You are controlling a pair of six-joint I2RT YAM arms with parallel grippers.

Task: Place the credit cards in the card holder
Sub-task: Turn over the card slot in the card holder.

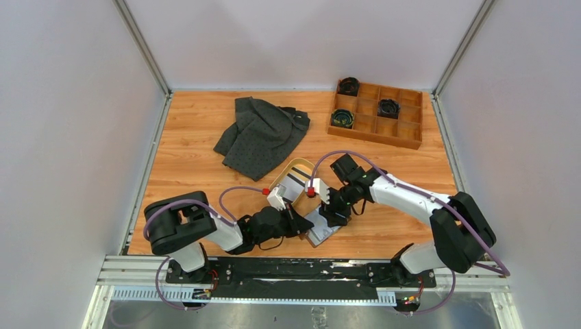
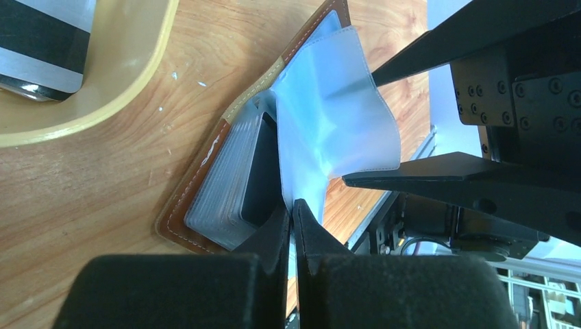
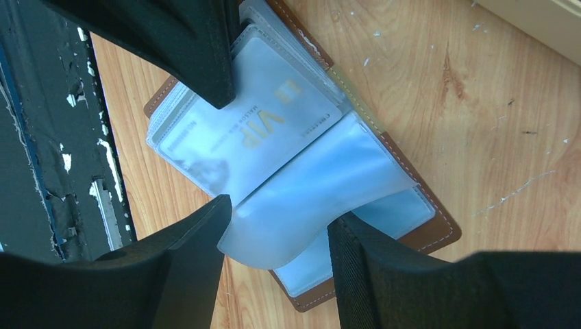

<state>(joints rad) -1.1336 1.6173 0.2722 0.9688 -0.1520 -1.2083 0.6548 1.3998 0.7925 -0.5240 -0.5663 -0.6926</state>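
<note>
Holder [image 3: 438, 226]: lies open on the surface [image 2: 82, 178] between the two arms, just beside the tray [image 2: 137, 62]; its clear sleeves are fanned up.
Cards: a striped card [image 2: 41, 41] waits in the tray; a white card [image 3: 267, 123] sits in a sleeve.
Left hand [image 2: 292, 223]: closed, pinching the corner of one sleeve [image 2: 329, 116].
Right hand [image 3: 281, 212]: open, one finger on either side of that sleeve, gripping nothing.
Step in hand (judged): parting a pocket to receive a card.
Technique: keep the sleeve lightly taut, lifted just enough to gape its mouth; bring the card edge-on, square to the opening.
Hazard: the thin film may slip or crease, and the holder may slide.
</note>
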